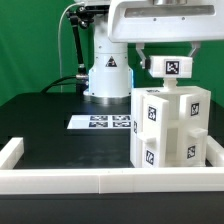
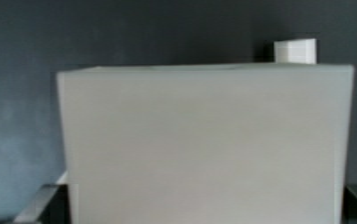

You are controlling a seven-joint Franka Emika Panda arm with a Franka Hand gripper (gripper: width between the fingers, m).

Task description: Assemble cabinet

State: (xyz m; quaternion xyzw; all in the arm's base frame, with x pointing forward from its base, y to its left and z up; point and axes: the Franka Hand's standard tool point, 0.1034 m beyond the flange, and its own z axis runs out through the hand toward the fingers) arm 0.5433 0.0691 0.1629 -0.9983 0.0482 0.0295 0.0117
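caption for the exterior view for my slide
panda hand straddling a tagged white block atop the cabinet, marker board lying behind

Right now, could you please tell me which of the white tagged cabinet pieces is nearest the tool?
The small top block, one tag facing the camera, sits between the tool's fingers, above the larger cabinet body.

One cabinet body (image 1: 170, 130), one small tagged block (image 1: 172, 67), one marker board (image 1: 108, 122).
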